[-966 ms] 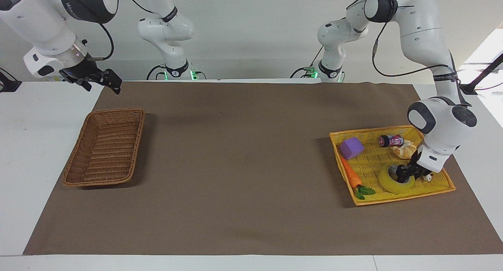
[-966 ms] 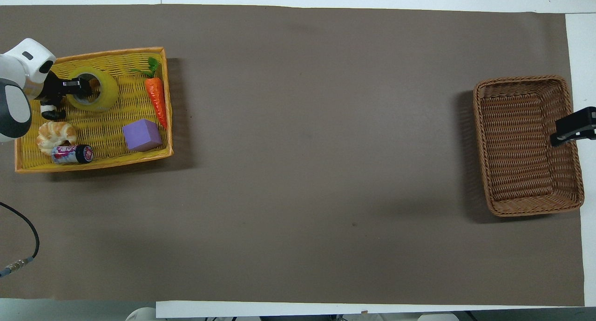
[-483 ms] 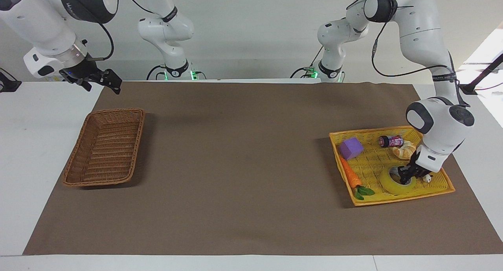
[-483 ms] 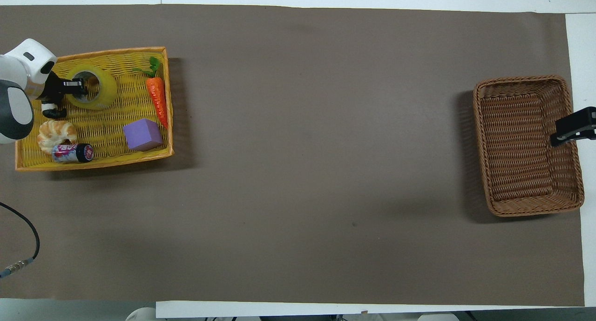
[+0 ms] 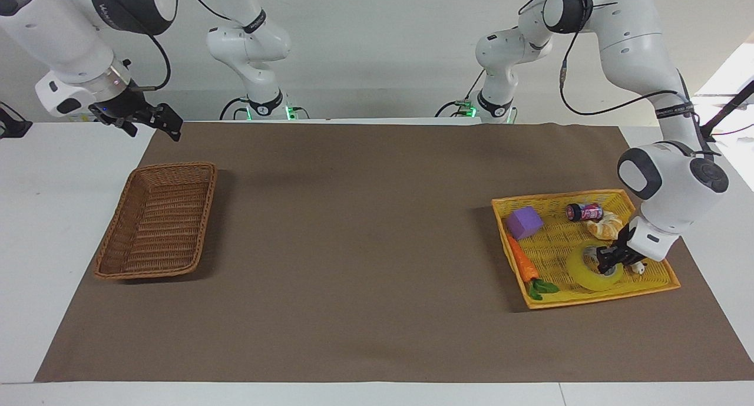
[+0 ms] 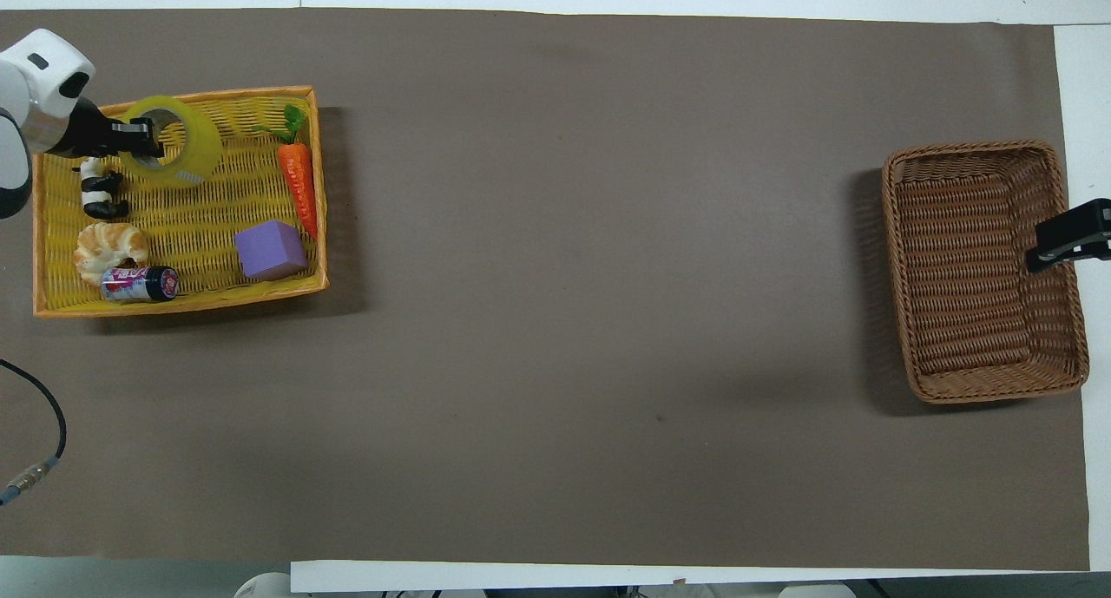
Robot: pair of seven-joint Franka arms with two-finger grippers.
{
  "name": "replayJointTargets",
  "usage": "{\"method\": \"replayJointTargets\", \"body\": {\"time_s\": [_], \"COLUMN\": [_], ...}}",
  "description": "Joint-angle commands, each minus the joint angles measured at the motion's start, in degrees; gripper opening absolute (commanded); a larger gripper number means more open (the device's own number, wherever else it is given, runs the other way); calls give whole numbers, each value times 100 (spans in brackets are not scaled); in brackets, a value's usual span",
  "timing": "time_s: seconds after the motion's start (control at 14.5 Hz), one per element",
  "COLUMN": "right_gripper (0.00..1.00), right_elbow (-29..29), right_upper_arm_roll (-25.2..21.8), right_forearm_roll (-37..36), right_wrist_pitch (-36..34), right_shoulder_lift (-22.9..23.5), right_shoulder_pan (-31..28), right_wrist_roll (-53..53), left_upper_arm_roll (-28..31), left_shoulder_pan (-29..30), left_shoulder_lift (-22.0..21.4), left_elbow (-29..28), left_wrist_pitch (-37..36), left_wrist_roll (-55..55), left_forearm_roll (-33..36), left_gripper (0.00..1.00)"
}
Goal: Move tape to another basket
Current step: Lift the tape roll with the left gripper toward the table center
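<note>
1. My left claw has clamped the tape roll's wall, over the yellow tray.
2. My right claw waits spread wide above the wicker basket.

The left arm arches high from its base at the robots' edge of the worktop, elbow raised, forearm dropping steeply toward the corner at its own end. Its wrist bends downward, and the left pincer is low there, its fingers clamped on the rim of the tape, one finger inside the core. The right arm waits, raised near the robots' edge at its own end of the worktop, wrist angled down and inward, the right pincer up in the air with fingers spread apart.
</note>
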Motion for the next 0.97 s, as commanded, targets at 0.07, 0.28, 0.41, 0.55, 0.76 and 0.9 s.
{"method": "replayJointTargets", "body": {"time_s": [0.07,0.28,0.41,0.55,0.76,0.9], "right_gripper": [100,100,100,100,100,100], "right_elbow": [-172,-172,-172,-172,-172,-172], "right_upper_arm_roll": [52,52,52,52,52,52], "right_forearm_roll": [-57,-57,-57,-57,-57,-57], "right_wrist_pitch": [99,99,99,99,99,99], "right_shoulder_lift": [-140,-140,-140,-140,-140,-140], "right_shoulder_pan": [-25,-25,-25,-25,-25,-25], "right_wrist_roll": [-34,-34,-34,-34,-34,-34], "left_upper_arm_roll": [35,-149,-149,-158,-158,-167], "left_shoulder_pan": [-448,-1386,-2405,-2952,-3313,-3410], "left_shoulder_lift": [-805,-1088,-1123,-1123,-1123,-1141], "left_elbow": [63,54,36,37,36,19], "left_wrist_pitch": [-734,-1333,-1203,-843,-700,-709], "left_wrist_roll": [-868,-1651,-2221,-2952,-3033,-3025], "left_forearm_roll": [-556,-1066,-1102,-1102,-1093,-1076], "left_gripper": [0,0,0,0,0,0]}}
